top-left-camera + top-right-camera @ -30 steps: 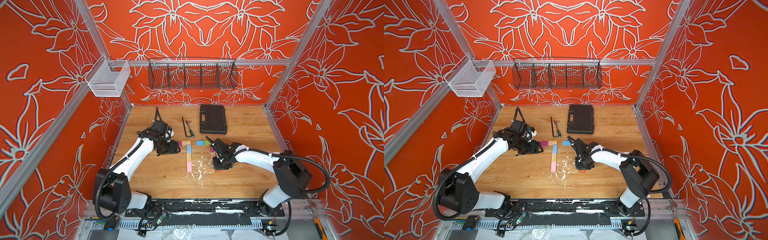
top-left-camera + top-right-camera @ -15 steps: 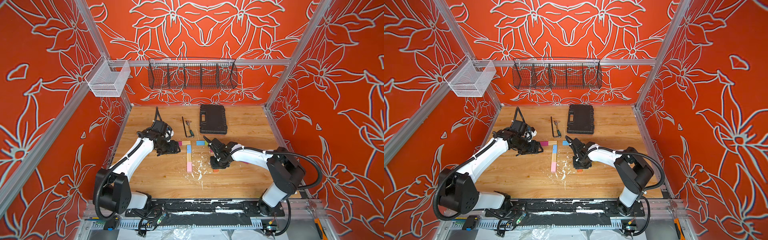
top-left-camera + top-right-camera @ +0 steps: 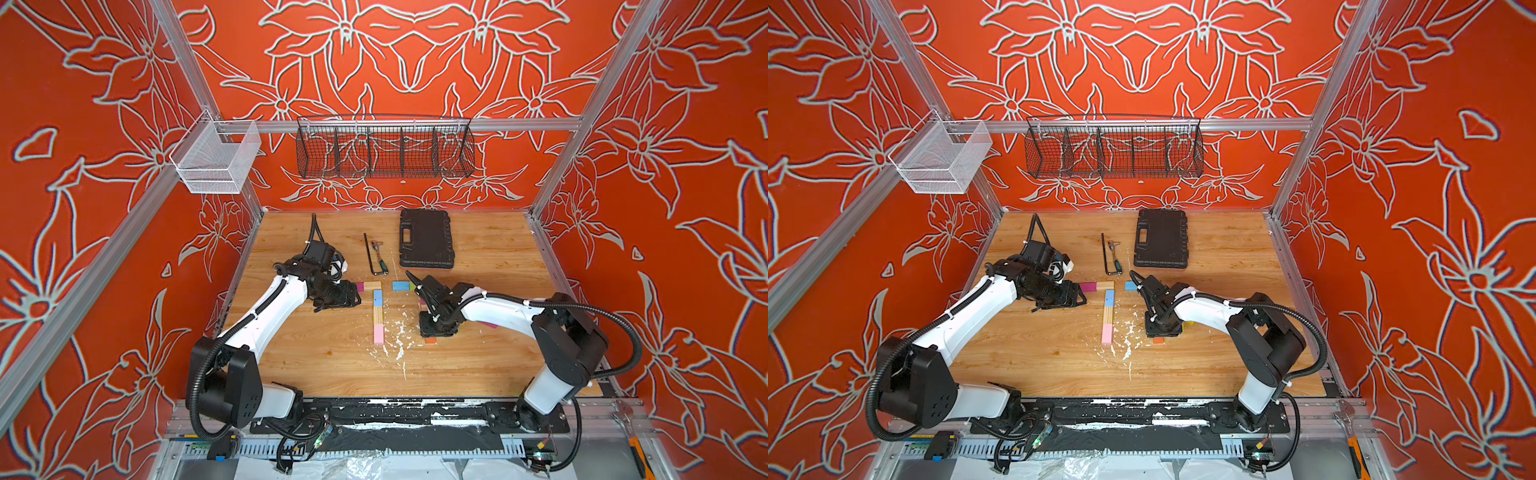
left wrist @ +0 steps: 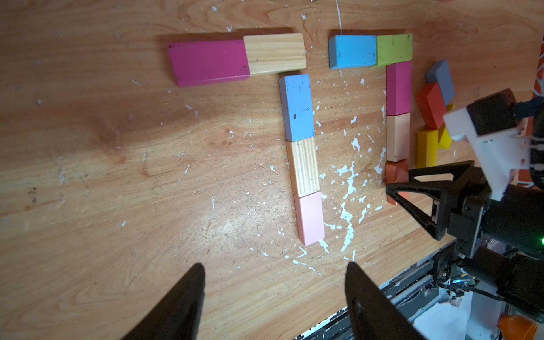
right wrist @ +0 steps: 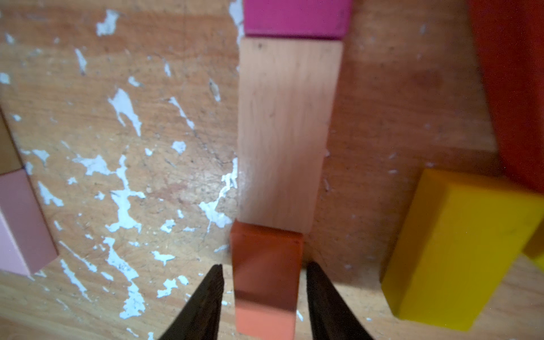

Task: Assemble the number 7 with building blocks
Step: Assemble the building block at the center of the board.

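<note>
In both top views, the orange wooden block is largely hidden beneath the right gripper, at the six o'clock end of the blue-and-green-topped number 7. It is straddled by parted jaws, narrow gaps being seen either side. The left gripper is spread wide, empty.

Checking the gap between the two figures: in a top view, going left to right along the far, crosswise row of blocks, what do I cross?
Magenta block → plain wood block → gap of bare table → light blue block → green block, partly hidden.
</note>
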`<state>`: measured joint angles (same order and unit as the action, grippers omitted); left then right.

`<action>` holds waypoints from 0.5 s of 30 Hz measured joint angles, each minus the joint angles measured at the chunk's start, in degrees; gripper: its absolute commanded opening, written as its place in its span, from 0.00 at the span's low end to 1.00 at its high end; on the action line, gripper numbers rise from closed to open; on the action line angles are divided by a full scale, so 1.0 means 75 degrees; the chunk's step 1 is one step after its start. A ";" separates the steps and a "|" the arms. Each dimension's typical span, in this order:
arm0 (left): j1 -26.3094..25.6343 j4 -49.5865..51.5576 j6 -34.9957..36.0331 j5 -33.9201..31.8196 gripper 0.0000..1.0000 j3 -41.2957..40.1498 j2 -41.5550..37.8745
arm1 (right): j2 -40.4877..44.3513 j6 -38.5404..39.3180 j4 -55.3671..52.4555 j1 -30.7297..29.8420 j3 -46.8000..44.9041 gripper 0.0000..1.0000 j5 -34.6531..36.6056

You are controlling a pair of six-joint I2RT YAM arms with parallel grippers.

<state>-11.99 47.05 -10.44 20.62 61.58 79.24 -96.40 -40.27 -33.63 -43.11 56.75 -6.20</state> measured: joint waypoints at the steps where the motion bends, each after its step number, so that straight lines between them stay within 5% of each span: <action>1: 0.0000 0.0000 0.0003 0.0003 0.73 0.0000 0.0000 | 0.0006 -0.0015 0.0000 0.0000 0.0000 0.61 0.0000; 9: 0.0000 -0.0003 0.0003 -0.0003 0.73 0.0000 0.0000 | 0.0379 -0.0122 -0.0058 0.0000 -0.0003 0.70 0.0015; 15: 0.0000 0.0000 0.0003 -0.0003 0.73 0.0000 0.0000 | 0.1813 -0.0131 -0.0242 0.0000 0.0119 0.82 0.0379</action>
<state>-11.99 47.05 -10.41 20.60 61.58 79.24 -82.81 -41.25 -35.44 -43.11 57.65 -3.36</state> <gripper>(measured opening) 0.728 0.764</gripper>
